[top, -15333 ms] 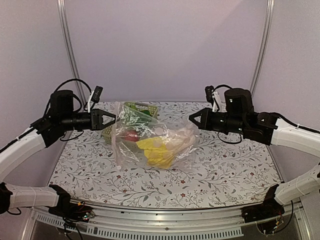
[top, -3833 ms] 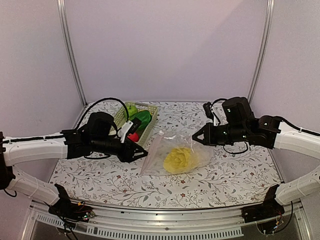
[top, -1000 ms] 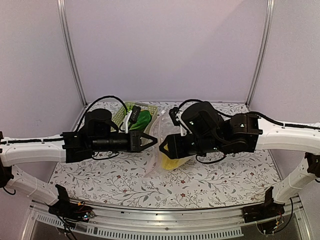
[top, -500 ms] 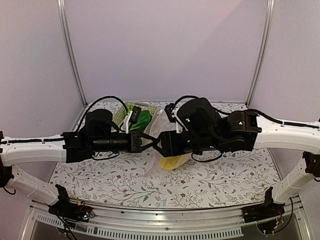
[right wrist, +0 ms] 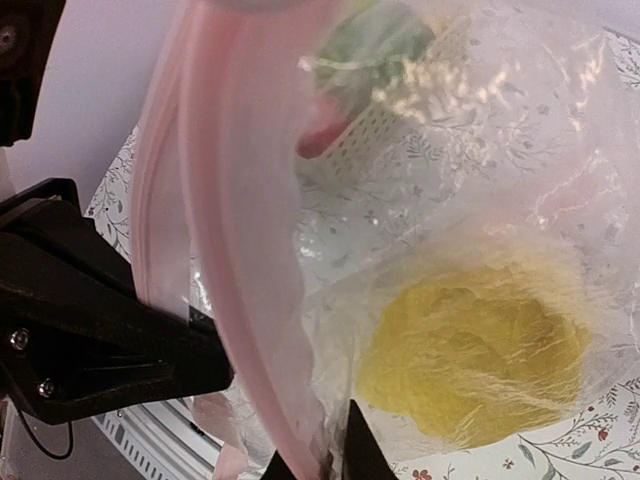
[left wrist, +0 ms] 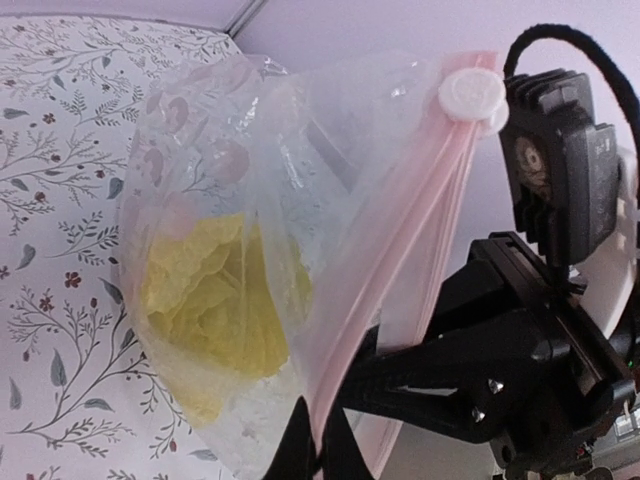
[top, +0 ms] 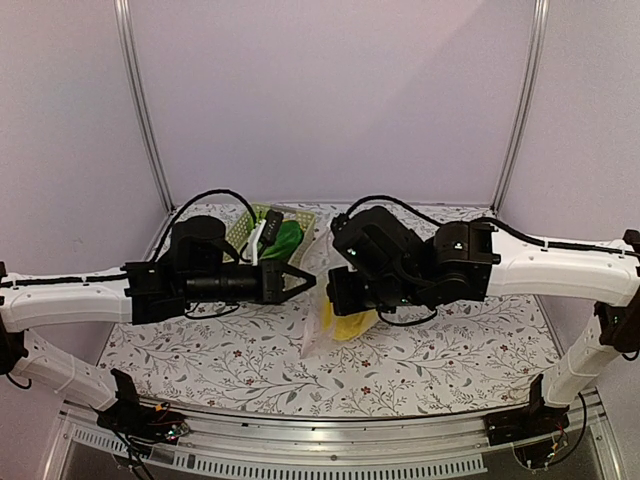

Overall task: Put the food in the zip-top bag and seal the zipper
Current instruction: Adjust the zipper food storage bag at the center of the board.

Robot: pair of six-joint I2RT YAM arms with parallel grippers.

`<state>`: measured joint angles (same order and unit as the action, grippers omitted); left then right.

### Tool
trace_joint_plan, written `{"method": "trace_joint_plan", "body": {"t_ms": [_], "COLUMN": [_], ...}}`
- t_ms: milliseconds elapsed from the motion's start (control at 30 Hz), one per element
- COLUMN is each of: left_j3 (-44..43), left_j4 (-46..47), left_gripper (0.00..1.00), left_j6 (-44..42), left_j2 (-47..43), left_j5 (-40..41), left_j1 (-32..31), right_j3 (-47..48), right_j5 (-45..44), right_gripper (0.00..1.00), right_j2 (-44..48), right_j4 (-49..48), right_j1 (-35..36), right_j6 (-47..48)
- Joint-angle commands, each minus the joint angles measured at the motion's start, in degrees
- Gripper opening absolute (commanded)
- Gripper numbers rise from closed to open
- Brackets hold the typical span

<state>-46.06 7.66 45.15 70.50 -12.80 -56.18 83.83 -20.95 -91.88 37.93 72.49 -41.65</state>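
Midway over the desk (top: 460, 350), the left claw (top: 308, 279) and right claw (top: 334, 292) meet nose to nose. The left is pressed together on the pink zipper (left wrist: 400, 250) and the right is closing around it, so the bag (top: 322, 338) hangs between them with its mouth edge held taut, likely for sealing. Only the cabbage (left wrist: 210, 300) sits inside, low in the bag, and the slider (left wrist: 472, 95) rests at the strip's top end. Other food, a green vegetable (top: 285, 236) and a red piece (right wrist: 320, 130), shows at the basket (top: 296, 212) behind. Whether the mouth is zipped cannot be told. From above, the right claw's body hides much of the bag, and the left arm blocks part of the basket.
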Motion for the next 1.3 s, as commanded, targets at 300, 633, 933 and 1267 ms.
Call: {"method": "trace_joint_plan", "body": {"t_ms": [300, 633, 933, 1267], "left_j3": [-7.9, -10.9, -16.1, -24.5], "left_j4": [-29.0, -28.6, -39.5, -40.3], "left_gripper": [0.00, 0.50, 0.99, 1.00], "left_j6": [-8.2, -14.3, -18.9, -31.5], "left_j2": [-2.9, -2.2, -15.4, -1.6], "left_j5": [22.2, 17.4, 24.5, 19.4], "left_j1": [-0.6, -0.5, 4.0, 17.5], "right_j3": [-3.7, -4.2, -4.0, -4.0], "right_j5": [-1.1, -1.7, -2.6, -2.2], "right_gripper": [0.00, 0.00, 0.00, 0.00], "right_j2": [8.3, 8.2, 8.2, 8.0], "right_j4": [0.0, -1.7, -2.0, -2.5], "right_j1": [0.4, 0.3, 0.3, 0.3], "right_j6": [-0.9, -1.2, -0.6, 0.3]}}
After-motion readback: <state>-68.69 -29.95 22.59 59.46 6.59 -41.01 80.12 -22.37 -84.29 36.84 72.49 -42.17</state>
